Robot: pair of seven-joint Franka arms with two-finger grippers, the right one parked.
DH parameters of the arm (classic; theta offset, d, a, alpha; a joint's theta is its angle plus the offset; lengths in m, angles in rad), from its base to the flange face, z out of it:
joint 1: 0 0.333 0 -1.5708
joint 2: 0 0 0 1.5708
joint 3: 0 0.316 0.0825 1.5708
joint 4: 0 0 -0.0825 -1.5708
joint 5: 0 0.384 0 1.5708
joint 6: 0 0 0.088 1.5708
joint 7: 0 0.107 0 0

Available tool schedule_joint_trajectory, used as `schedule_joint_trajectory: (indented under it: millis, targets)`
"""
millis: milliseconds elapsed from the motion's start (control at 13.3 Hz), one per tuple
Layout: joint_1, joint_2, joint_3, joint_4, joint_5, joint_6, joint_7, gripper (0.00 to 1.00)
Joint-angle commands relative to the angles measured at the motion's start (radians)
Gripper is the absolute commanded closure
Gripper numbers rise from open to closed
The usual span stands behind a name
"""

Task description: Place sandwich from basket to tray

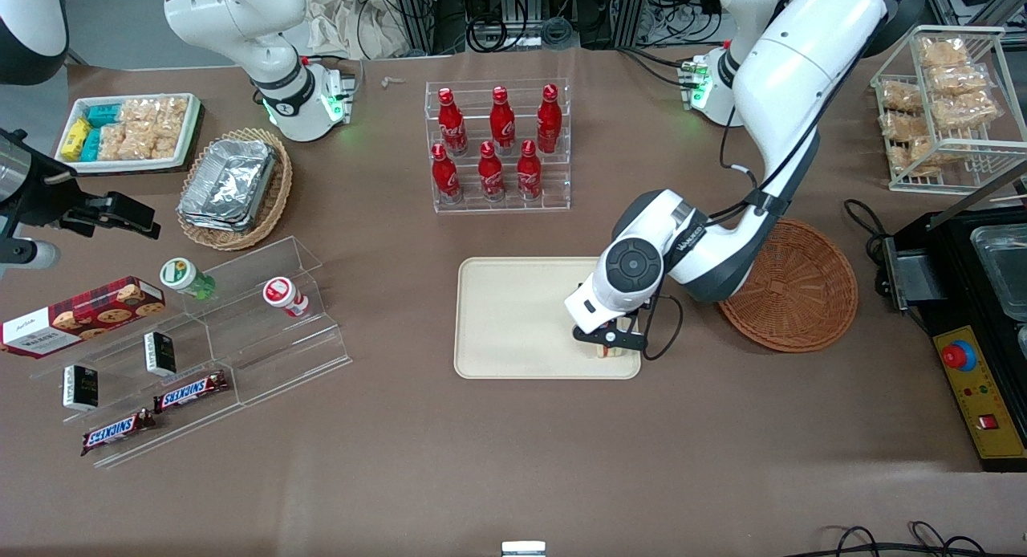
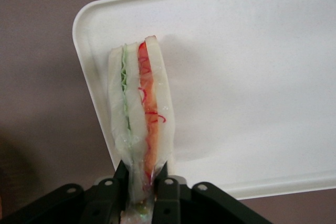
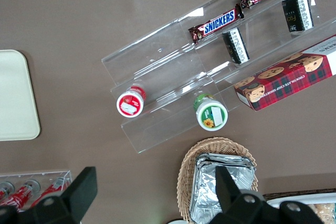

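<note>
on the brown worktop, taking the cream tray as the landmark and reading the front view from its left edge across: toward the parked arm's end lies a clear acrylic step shelf with snickers bars and a box of chocolate chip cookies. farther from the front camera than the tray stands a clear rack of red cola bottles.

at the tray's corner nearest the front camera on the working arm's end, the gripper hangs low over the tray, the jaws closed on the sandwich. in the wrist view the clear-wrapped wedge stands on edge between the black fingers, its green and red-orange filling stripes showing, over the tray surface just inside the rounded corner. whether its lower edge already touches the tray cannot be told.

just beside the tray, toward the working arm's end, the reddish-brown wicker basket holds no sandwich where it shows; part of it is hidden by the arm.

by my judgement the task is nearly finished: the pick and the carry are done, and what is left is to open the jaws, leave the wedge on the tray and lift clear.
</note>
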Motion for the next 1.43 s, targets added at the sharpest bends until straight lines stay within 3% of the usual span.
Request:
schedule_joint_trajectory:
  millis: [0,226,527,678,904,1356]
  targets:
    - [0.011,-0.018,0.000,-0.022,0.041,0.001,-0.011,0.00]
    - [0.039,-0.049,-0.002,-0.013,0.040,-0.051,-0.019,0.00]
    - [0.095,-0.205,-0.009,0.001,0.026,-0.211,0.007,0.00]
    - [0.125,-0.286,-0.006,-0.004,0.023,-0.226,0.093,0.00]
    - [0.215,-0.363,-0.006,0.025,-0.052,-0.294,0.261,0.00]
    - [0.335,-0.411,-0.003,0.137,-0.052,-0.484,0.460,0.00]
